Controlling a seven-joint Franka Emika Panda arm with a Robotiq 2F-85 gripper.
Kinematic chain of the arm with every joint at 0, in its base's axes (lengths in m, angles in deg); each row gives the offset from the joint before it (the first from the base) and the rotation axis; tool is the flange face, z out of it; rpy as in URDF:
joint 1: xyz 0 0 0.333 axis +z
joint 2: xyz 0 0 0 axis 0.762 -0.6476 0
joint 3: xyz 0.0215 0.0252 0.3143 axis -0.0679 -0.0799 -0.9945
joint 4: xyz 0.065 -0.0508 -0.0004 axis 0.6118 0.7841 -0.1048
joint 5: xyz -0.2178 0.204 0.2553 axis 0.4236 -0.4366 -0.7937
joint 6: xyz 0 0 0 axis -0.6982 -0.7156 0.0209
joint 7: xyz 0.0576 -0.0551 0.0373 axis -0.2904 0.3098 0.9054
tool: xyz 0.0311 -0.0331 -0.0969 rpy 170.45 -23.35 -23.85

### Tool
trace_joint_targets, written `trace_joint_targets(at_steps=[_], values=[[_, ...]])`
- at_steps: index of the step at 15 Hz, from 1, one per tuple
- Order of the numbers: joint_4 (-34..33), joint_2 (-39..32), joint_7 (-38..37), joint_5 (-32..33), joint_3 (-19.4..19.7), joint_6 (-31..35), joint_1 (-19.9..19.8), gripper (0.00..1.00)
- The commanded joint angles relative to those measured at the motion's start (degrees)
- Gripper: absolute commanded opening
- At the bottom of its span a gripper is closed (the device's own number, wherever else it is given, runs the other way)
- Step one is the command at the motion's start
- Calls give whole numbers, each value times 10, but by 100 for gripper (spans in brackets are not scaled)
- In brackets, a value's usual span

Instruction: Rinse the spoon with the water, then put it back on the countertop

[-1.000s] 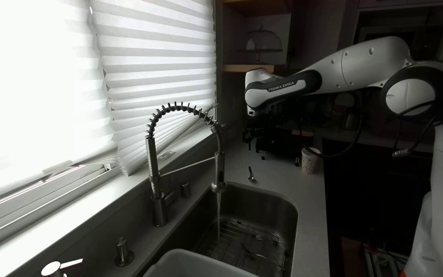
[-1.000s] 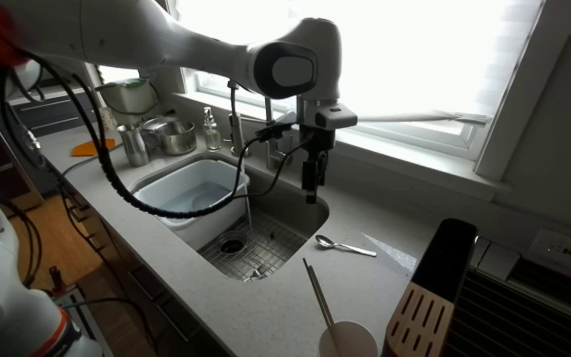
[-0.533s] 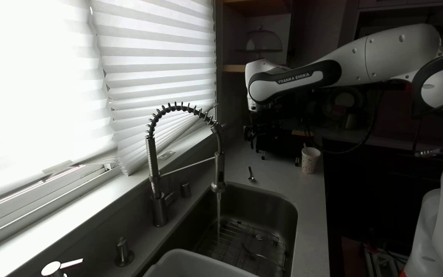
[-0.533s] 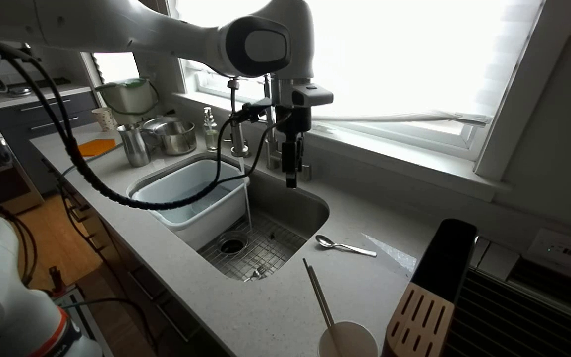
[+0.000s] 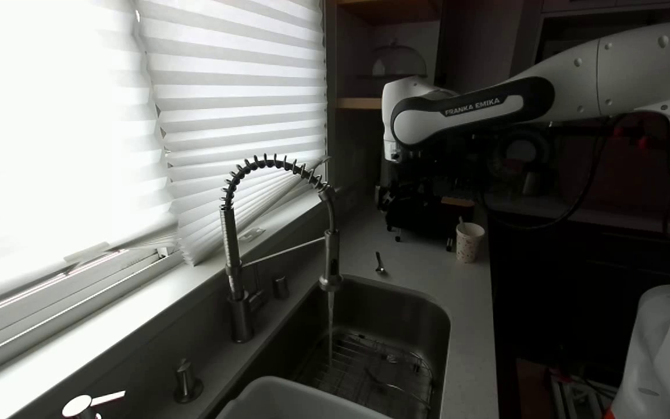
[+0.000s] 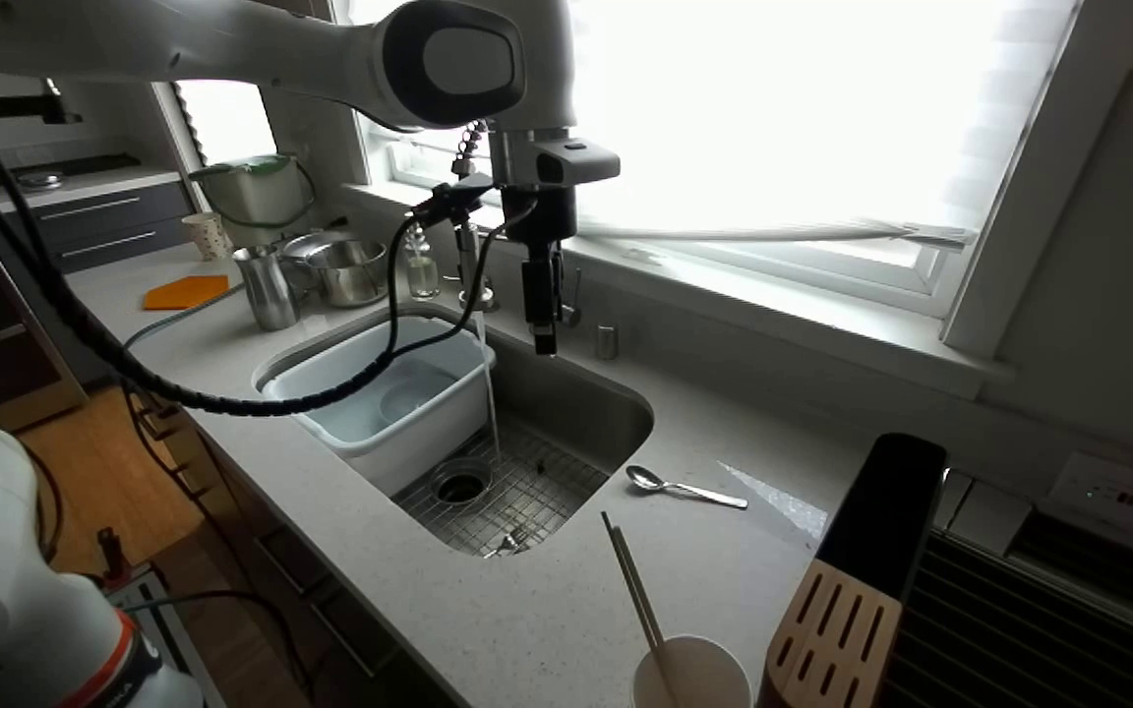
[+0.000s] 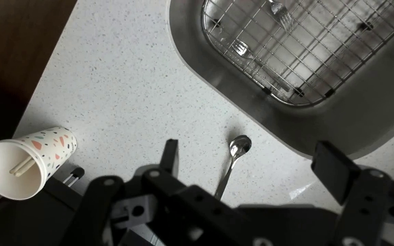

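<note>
Gripper (image 7: 249, 155) spread and holding nothing, I could knock the spoon (image 7: 237, 153) into the nearby sink (image 7: 262, 112) if I descend off-centre and clip it.

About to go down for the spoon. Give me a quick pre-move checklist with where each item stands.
1. Gripper open, holding nothing: ok.
2. Spoon resting on the countertop beside the sink: ok.
3. Water running into the sink: ok.
4. Gripper down at the spoon: not ok; it hangs well above the countertop.
5. Fingers lined up with the spoon: cannot tell; it shows between them in the wrist view, but depth is unclear.
6. Cup standing upright, apart from the spoon: ok.
</note>
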Motion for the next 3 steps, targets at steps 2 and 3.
trace_joint_targets(at_steps=[2,3], values=[[-3,-1,1,-1,-7,-1,-7,100],[-3,-3,1,-1,-7,-1,-7,100]])
